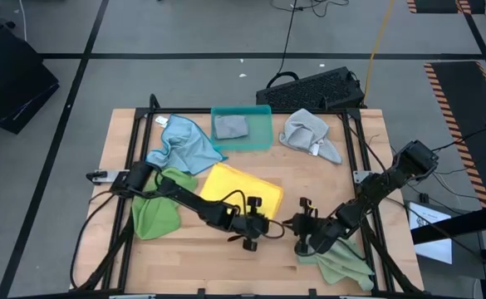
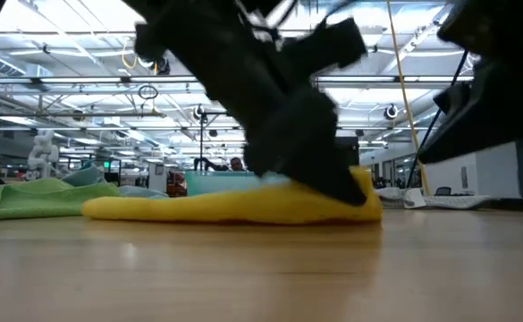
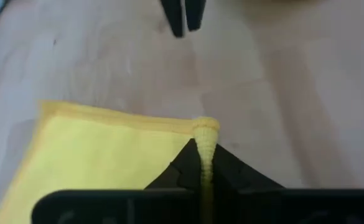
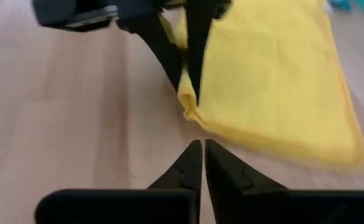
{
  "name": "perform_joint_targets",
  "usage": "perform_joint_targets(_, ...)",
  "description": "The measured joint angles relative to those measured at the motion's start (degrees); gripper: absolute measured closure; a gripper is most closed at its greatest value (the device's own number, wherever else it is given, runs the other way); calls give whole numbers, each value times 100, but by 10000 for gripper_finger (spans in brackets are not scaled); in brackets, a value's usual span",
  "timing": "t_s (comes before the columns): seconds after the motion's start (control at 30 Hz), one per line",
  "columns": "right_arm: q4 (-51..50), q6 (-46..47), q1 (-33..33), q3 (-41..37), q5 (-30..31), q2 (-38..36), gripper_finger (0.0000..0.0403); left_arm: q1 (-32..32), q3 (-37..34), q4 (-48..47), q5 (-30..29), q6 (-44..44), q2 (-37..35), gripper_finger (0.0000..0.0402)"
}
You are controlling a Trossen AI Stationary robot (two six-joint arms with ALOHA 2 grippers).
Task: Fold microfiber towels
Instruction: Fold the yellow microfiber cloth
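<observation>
Left gripper [image 3: 201, 163] is pinched on the near corner of the yellow towel [image 1: 236, 189], which lies flat at centre frame in the high view. Right gripper [image 4: 200, 163] sits closed and empty just beside that corner, lower centre-right. To fold cleanly I'd lift the corner only slightly, carry it straight over to the opposite edge, and keep the right one clear or pinning the fold line.

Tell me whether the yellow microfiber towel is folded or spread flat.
Folded. The yellow microfiber towel lies as a narrowed, doubled rectangle with a thick layered edge, and the left gripper is shut on its corner.
</observation>
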Motion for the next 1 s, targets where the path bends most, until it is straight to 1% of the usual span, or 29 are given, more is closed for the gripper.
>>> perform_joint_targets(0.13,908,-1017,-18,-2,-12,239,344,-146,0,-226,40,72,-190,395)
perform_joint_targets(0.2,1509,-1461,-81,0,-54,486,319,-194,0,-315,47,69,-275,389)
perform_joint_targets(0.27,1838,-1787,-145,-2,-83,737,295,-241,7,-198,46,68,-321,383)
perform_joint_targets(0.37,2201,-1939,-284,-4,-158,1072,264,-301,2,-276,68,69,-396,381)
perform_joint_targets(0.47,2364,-2010,-399,-5,-191,1309,240,-312,2,-340,98,66,-403,390)
perform_joint_targets(0.53,2448,-2111,-446,-5,-211,1406,230,-312,2,-373,96,62,-399,396)
perform_joint_targets(0.6,2656,-2246,-526,-1,-370,1495,227,-299,2,-375,134,58,-399,393)
perform_joint_targets(0.67,2766,-2316,-601,-2,-569,1543,234,-284,2,-389,195,37,-399,384)
perform_joint_targets(0.73,2868,-2348,-678,-2,-732,1562,255,-282,2,-409,197,-5,-399,377)
perform_joint_targets(0.8,2889,-2326,-744,-2,-785,1562,290,-279,2,-381,199,-14,-399,376)
perform_joint_targets(0.9,2875,-2247,-790,-2,-803,1562,357,-279,2,-383,194,-17,-399,378)
perform_joint_targets(0.93,2866,-2243,-805,-2,-900,1562,379,-279,2,-388,192,-21,-399,377)
perform_joint_targets(0.97,2866,-2243,-809,-2,-971,1562,390,-280,2,-398,192,-46,-399,375)
perform_joint_targets(1.0,2866,-2243,-809,-2,-1048,1562,393,-294,2,-414,189,-57,-399,369)
